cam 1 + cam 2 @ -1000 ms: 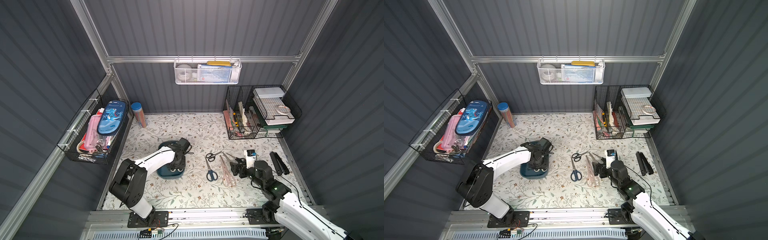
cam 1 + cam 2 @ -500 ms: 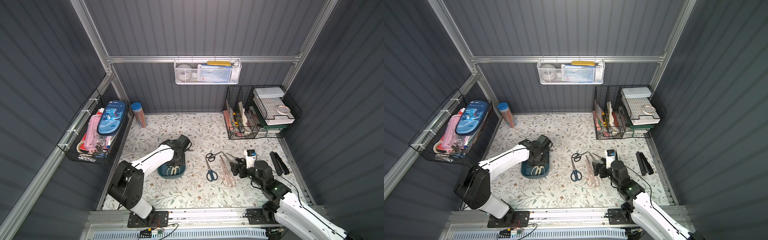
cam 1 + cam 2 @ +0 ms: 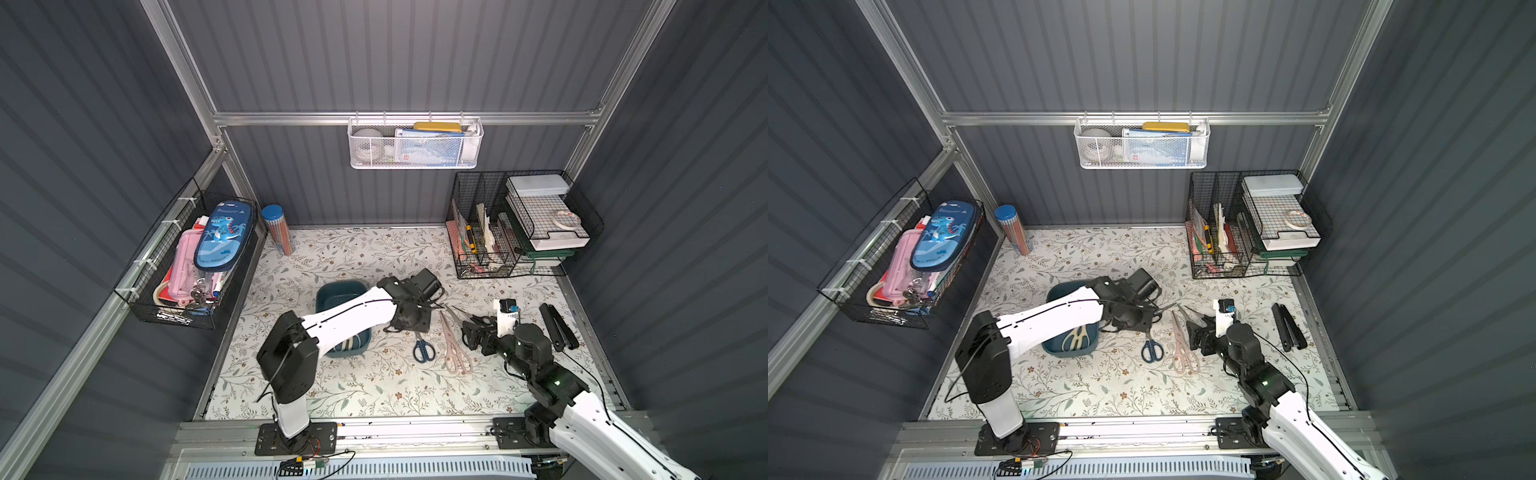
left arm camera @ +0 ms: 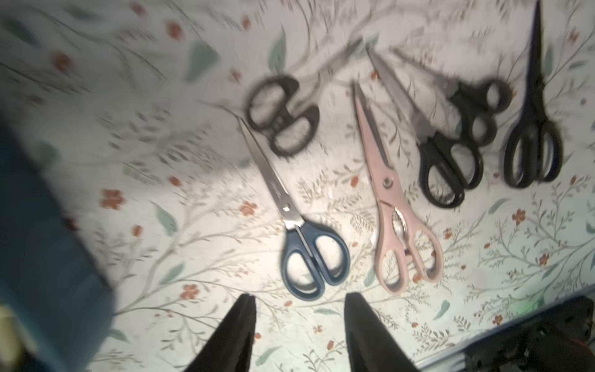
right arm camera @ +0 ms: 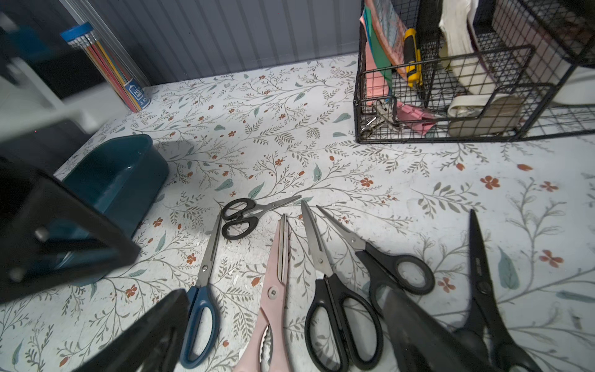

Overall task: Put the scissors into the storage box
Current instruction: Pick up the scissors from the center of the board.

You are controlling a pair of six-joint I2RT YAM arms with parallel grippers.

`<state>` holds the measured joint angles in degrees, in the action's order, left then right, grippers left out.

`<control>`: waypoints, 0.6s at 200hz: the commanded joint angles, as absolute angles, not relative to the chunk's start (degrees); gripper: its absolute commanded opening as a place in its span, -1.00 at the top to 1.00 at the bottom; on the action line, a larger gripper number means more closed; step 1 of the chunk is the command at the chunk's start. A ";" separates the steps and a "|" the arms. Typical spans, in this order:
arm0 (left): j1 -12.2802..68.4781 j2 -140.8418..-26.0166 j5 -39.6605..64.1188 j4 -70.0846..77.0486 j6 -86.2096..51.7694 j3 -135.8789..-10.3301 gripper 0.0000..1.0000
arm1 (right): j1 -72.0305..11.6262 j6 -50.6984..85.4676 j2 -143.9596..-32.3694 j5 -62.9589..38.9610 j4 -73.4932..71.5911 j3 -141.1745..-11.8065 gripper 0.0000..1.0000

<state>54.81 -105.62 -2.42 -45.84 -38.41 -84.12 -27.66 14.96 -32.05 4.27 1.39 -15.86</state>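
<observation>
Left claw (image 4: 299,298) released and empty, dark blue-handled steel scissors (image 4: 290,211) just ahead of its tips; right claw (image 5: 283,294) released, pale pink-handled shears (image 5: 273,298) lying near its spread tips.

Robot test booth, desk-like: corrugated grey walls (image 3: 415,54), aluminium frame (image 3: 291,118), floral tabletop (image 3: 353,257), baskets of stationery (image 3: 415,157).

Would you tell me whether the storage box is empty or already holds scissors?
Not empty: in a top view, cream-handled shears lie inside the box, handles towards its near end.
</observation>
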 commanded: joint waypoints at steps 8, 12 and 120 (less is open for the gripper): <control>55.44 -109.63 7.76 -46.39 -42.66 -85.55 0.01 | -28.02 14.70 -31.59 4.90 1.41 -15.78 -0.98; 55.53 -110.14 8.24 -46.41 -42.83 -85.82 0.01 | -27.98 14.70 -31.76 4.85 1.41 -15.82 -0.97; 55.84 -120.67 4.72 -53.62 -41.82 -93.33 0.01 | -28.01 14.17 -33.17 3.12 0.79 -16.08 -0.98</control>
